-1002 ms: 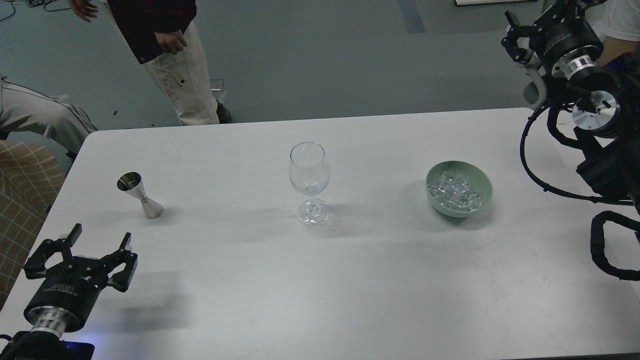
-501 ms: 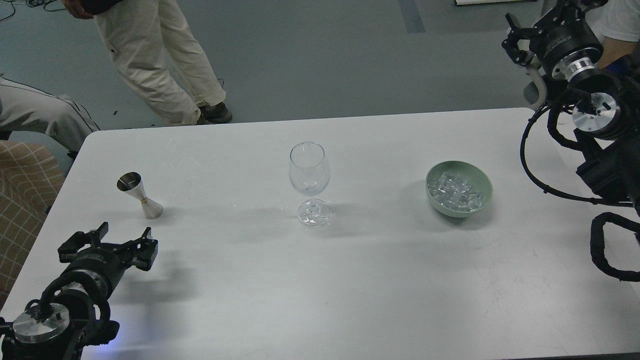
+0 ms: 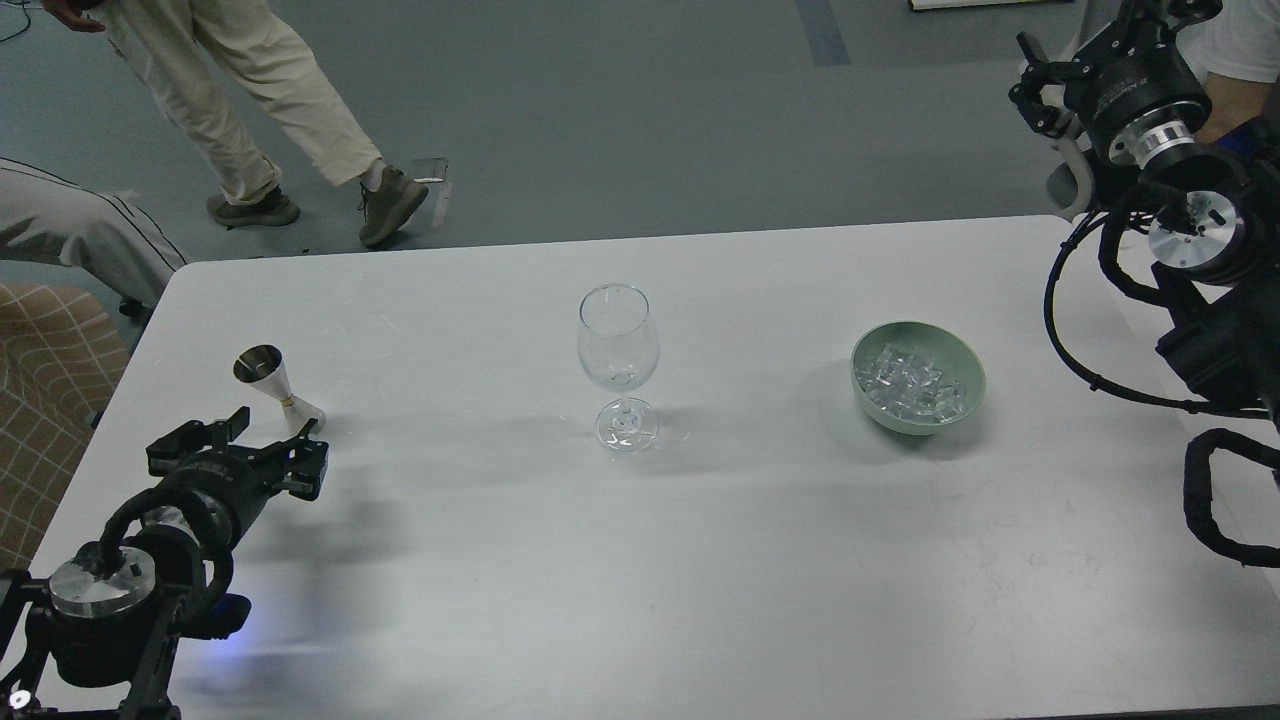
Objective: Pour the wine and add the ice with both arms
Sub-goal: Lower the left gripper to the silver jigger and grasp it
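Nothing was poured yet: the left gripper [image 3: 262, 452], fingers apart, hung just near of the jigger [image 3: 277, 389], the glass [image 3: 618, 362] stood empty, and the ice [image 3: 912, 384] filled the right-hand bowl [image 3: 965, 402].

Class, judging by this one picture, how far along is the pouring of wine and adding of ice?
Done: nothing; the wine glass looks empty and the ice sits in the green bowl. In hand: the open left gripper is beside the jigger. Left: pouring, then ice; the right gripper is raised off the table.
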`<state>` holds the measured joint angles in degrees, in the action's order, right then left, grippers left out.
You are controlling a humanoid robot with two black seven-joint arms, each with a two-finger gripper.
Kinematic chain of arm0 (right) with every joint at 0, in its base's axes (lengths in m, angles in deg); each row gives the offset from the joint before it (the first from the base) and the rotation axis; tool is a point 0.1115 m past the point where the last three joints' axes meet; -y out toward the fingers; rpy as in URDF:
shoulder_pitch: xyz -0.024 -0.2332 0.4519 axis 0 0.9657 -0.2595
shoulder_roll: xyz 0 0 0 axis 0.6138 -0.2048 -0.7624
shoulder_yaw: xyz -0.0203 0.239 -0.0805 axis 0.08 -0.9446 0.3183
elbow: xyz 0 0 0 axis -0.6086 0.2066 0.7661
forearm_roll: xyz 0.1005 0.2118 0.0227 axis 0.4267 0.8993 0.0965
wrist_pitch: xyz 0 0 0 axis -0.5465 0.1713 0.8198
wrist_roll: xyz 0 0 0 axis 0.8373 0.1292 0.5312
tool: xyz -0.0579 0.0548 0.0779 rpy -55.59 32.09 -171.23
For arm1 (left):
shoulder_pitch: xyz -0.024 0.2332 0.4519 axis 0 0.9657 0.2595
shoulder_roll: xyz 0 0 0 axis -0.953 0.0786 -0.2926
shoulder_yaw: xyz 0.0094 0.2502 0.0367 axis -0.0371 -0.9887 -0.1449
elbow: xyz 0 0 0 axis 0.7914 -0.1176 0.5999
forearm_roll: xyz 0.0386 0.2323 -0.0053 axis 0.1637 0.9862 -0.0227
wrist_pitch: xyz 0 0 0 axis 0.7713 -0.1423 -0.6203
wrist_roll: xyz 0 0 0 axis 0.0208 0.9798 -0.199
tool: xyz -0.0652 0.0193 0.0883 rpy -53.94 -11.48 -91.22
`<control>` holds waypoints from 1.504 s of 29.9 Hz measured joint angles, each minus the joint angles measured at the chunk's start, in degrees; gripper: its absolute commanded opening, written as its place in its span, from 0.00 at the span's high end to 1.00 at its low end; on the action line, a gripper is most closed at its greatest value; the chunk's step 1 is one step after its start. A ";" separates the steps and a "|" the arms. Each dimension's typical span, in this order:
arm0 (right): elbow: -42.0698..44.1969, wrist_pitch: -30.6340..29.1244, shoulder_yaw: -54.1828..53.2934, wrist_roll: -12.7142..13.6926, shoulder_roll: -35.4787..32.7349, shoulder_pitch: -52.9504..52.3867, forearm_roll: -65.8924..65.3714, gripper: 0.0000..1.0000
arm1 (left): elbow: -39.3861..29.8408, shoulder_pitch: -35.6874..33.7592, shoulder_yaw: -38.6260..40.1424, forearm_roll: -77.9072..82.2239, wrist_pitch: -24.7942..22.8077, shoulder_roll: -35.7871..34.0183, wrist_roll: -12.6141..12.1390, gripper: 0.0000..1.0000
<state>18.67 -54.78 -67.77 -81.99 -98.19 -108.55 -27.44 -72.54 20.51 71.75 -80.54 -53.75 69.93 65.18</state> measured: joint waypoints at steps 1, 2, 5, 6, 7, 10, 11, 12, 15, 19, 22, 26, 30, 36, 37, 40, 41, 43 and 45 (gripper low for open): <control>-0.01 0.01 0.00 0.00 0.00 -0.03 0.00 0.00 | 1.23 -0.59 0.01 0.02 -0.38 0.01 -0.06 0.39; -0.02 0.02 0.00 0.00 0.00 -0.06 0.00 0.00 | 2.42 -1.15 0.02 0.02 -0.98 0.02 -0.10 0.39; -0.04 0.02 0.09 0.00 -0.19 -0.08 0.00 0.00 | 5.15 -2.61 0.07 0.02 -2.22 0.05 -0.15 0.41; -0.04 0.02 0.13 0.00 -0.26 -0.08 0.00 0.00 | 5.60 -3.01 0.07 0.00 -2.39 0.06 -0.16 0.41; -0.04 0.02 0.17 0.00 -0.31 -0.07 0.00 0.00 | 5.92 -3.38 0.07 -0.01 -2.45 0.06 -0.16 0.41; -0.04 0.02 0.20 0.00 -0.38 -0.06 0.00 0.00 | 7.61 -4.65 0.01 0.00 -2.58 0.06 -0.24 0.41; -0.04 0.02 0.20 0.00 -0.39 -0.04 0.00 0.00 | 8.47 -5.16 0.00 0.00 -2.59 0.06 -0.28 0.41; -0.04 0.02 0.21 0.00 -0.39 -0.02 0.00 0.00 | 9.27 -5.67 0.00 0.00 -2.61 0.11 -0.29 0.41; -0.02 0.02 0.21 0.00 -0.40 0.04 0.00 0.00 | 12.30 -7.59 -0.15 0.03 -2.68 0.17 -0.30 0.41; 0.10 0.06 0.29 0.00 -0.41 0.11 0.00 0.00 | 15.36 -9.62 -0.49 0.04 -2.96 0.17 -0.30 0.42; 0.20 0.09 0.35 0.00 -0.44 0.24 0.00 0.00 | 17.24 -11.11 -0.54 0.04 -3.79 0.17 -0.37 0.43; 0.35 0.09 0.38 0.00 -0.52 0.26 0.00 0.00 | 18.59 -12.52 -0.55 0.03 -4.30 0.29 -0.38 0.47; 0.39 0.07 0.39 0.00 -0.57 0.26 0.00 0.00 | 20.17 -14.06 -0.55 -0.03 -4.49 0.43 -0.35 0.50; 0.36 0.02 0.32 0.00 -0.57 0.16 0.00 0.00 | 25.12 -16.74 -0.55 -0.10 -7.73 0.55 -0.23 0.54; 0.33 0.02 0.31 0.00 -0.57 0.07 0.00 0.00 | 25.72 -17.17 -0.55 -0.16 -8.15 0.55 -0.22 0.55; 0.31 0.02 0.30 0.00 -0.57 0.02 0.00 0.00 | 27.24 -18.20 -0.55 -0.20 -8.66 0.54 -0.22 0.62; 0.31 0.02 0.30 0.00 -0.57 0.02 0.00 0.00 | 27.83 -18.55 -0.55 -0.20 -9.02 0.48 -0.22 0.64; 0.31 0.02 0.31 -0.01 -0.57 0.07 0.00 0.00 | 29.31 -19.08 -0.55 -0.19 -10.69 0.26 -0.29 0.68; 0.31 0.02 0.36 -0.01 -0.58 0.19 0.00 0.00 | 30.34 -19.34 -0.55 -0.17 -12.24 0.10 -0.53 0.74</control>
<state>18.98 -54.76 -67.41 -82.00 -98.77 -108.37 -27.44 -42.20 1.17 71.20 -80.70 -65.99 70.04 64.65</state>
